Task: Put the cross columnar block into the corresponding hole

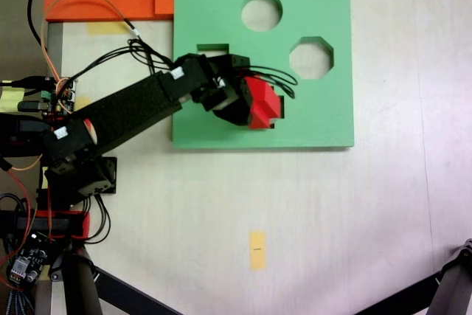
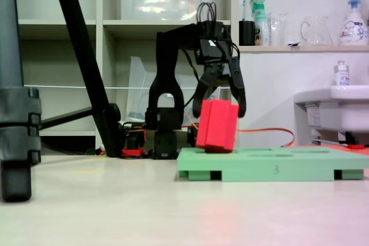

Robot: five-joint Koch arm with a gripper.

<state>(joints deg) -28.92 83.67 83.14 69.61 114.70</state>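
Cross columnar block sits tilted in your gripper, which pinches it over the green board. Unless you straighten it, it may jam on the plus-shaped hole's edge.

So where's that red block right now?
The red block is gripped by the gripper over the green board, near its lower edge in a fixed view; from the side it leans, bottom at the board's surface.

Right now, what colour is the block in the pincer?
Bright red; the cross columnar block shows best in a fixed view, low and side-on.
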